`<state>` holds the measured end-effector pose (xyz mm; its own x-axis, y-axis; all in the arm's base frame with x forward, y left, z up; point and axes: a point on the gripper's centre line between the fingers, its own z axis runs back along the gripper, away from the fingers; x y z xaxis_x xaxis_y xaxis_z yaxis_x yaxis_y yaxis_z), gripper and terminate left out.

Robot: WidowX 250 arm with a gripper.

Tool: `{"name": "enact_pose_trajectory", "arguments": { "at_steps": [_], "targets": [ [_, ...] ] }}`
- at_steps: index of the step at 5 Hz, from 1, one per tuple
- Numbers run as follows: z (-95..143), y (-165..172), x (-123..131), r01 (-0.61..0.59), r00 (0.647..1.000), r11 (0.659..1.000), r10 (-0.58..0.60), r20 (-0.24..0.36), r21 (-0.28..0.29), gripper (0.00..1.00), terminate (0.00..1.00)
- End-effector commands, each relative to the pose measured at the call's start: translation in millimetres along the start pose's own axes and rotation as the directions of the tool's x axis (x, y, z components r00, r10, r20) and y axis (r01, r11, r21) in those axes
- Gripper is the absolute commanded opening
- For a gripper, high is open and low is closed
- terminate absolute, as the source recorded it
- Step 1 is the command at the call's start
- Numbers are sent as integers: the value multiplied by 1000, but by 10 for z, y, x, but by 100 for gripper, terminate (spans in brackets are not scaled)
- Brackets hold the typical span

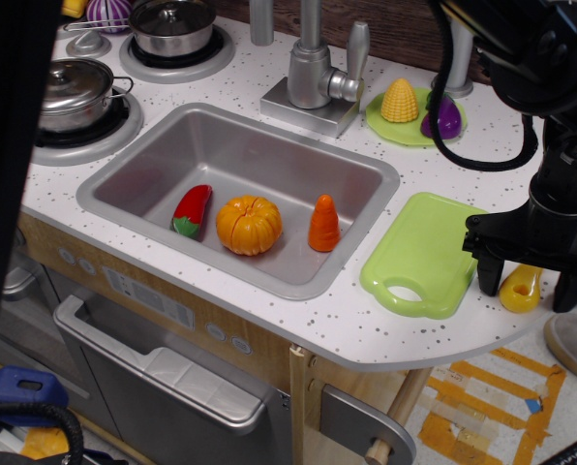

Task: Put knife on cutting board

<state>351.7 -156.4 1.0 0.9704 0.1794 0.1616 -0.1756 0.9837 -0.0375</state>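
The sink (153,208) holds a pepper (192,210), pumpkin (249,224) and carrot (324,224); corn (400,100) and eggplant (441,118) lie on the far plate (379,124).

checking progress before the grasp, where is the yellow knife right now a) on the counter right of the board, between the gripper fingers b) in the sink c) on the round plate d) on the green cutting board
a, the knife lies on the speckled counter just right of the cutting board, with the open gripper straddling it.
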Motion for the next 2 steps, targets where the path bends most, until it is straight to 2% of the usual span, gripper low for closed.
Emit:
{"name": "enact_pose_trajectory", "arguments": {
  "at_steps": [1, 2],
  "targets": [
    [113, -25, 105, -14, 1000, 1000, 14, 23, -5, 0, 0],
    [186, -54, 119, -19, 1000, 1000, 19, 19, 3, 0, 0]
  ]
}}
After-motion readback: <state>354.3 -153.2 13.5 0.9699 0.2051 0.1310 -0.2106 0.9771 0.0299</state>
